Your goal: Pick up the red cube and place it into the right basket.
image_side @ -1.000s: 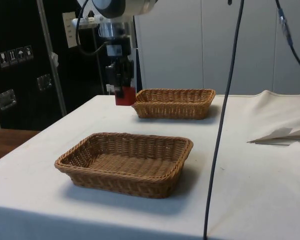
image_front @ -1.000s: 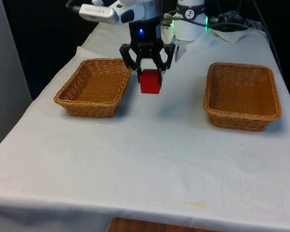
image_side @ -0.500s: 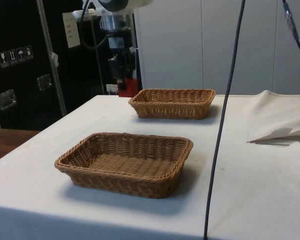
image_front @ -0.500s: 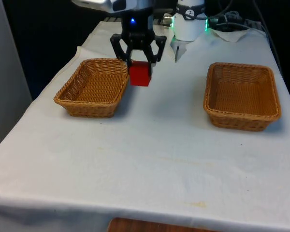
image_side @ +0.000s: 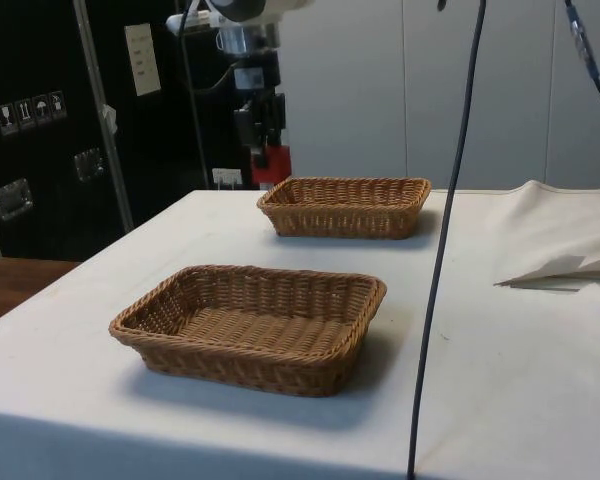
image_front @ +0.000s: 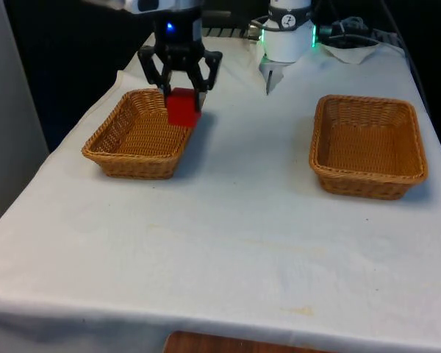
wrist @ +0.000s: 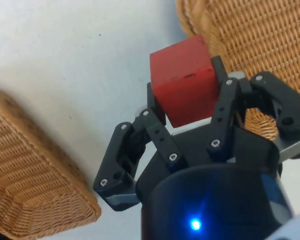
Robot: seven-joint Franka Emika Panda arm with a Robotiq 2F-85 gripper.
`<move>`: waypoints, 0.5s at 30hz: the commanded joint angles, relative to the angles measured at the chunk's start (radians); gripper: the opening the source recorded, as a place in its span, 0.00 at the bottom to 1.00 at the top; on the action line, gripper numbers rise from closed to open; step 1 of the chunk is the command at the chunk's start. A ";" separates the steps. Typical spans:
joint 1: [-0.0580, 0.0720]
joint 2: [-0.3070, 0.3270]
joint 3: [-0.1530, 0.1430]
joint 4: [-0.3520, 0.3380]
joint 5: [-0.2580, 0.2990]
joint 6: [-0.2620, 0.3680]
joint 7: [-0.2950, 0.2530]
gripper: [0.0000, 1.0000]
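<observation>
The red cube [image_front: 182,107] hangs in the air, with my black gripper [image_front: 181,94] shut on it. It is over the inner edge of the wicker basket on the front view's left [image_front: 136,140]. From the side, the cube [image_side: 271,164] and gripper [image_side: 263,150] are above the near-left corner of the far basket [image_side: 346,205]. The second wicker basket [image_front: 368,147] stands on the front view's right, well away from the gripper, and is the near one in the side view [image_side: 252,325]. The wrist view has the cube [wrist: 185,85] pinched between the fingers [wrist: 155,135], basket rim beneath.
A white cloth [image_front: 228,220] covers the table, with open room between the two baskets. At the side view's right, the cloth is bunched in a fold [image_side: 560,265]. A dark cable [image_side: 445,240] hangs down close to the side camera.
The gripper has carried the red cube toward the front view's left, from the gap between the baskets to the left basket's edge. It stays shut on the cube.
</observation>
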 commanded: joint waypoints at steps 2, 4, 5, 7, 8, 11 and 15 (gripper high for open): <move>-0.014 0.009 -0.005 0.009 0.014 -0.008 -0.025 0.01; -0.017 0.013 -0.014 0.010 0.022 -0.008 -0.040 0.01; -0.019 0.015 -0.019 0.010 0.027 -0.007 -0.049 0.01; -0.022 0.021 -0.034 0.011 0.039 -0.007 -0.073 0.01; -0.012 0.020 -0.040 0.006 0.034 0.000 -0.065 0.01; -0.025 0.026 -0.047 0.010 0.054 -0.006 -0.096 0.01; -0.031 0.034 -0.066 0.010 0.073 -0.006 -0.129 0.01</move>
